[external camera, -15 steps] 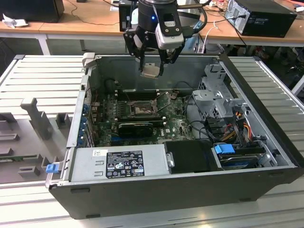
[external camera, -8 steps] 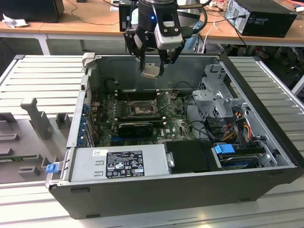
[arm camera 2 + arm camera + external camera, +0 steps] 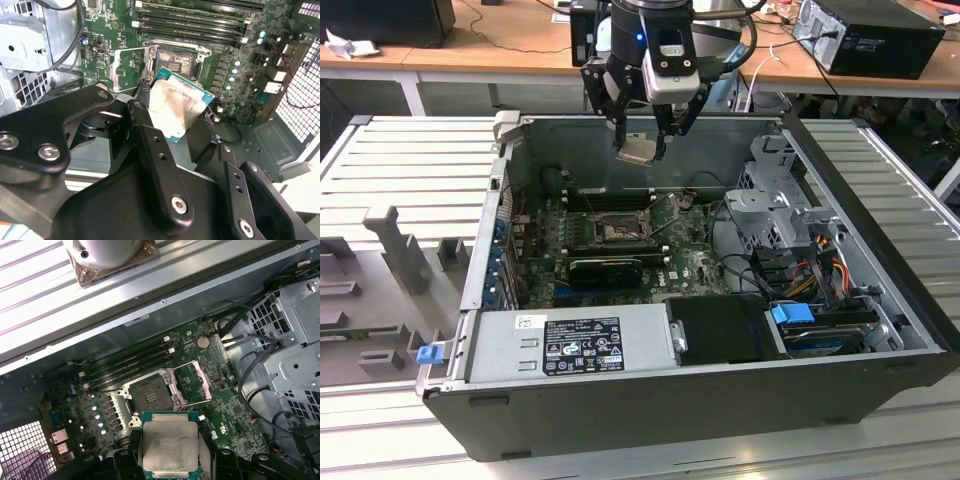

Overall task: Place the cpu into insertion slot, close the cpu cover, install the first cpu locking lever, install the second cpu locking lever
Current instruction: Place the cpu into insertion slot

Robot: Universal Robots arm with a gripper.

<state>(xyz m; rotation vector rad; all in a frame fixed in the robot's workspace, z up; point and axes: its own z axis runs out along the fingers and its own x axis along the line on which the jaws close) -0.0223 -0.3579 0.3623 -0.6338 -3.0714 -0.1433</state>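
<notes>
meanwhile | open computer case (image 3: 720, 395) held green board (image 3: 692, 266) with insertion slot (image 3: 150, 396) bare, cpu cover (image 3: 194, 382) swung up beside it | hand (image 3: 641, 146) clamped on cpu (image 3: 170, 446), above slot, well apart | cpu near level, metal face up

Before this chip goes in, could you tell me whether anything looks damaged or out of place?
The small square chip with a pale metal face, held in the black gripper, has streaky brownish smears across that face. The dark square socket is empty, its thin grey metal cover frame standing open; nothing there looks askew.
</notes>
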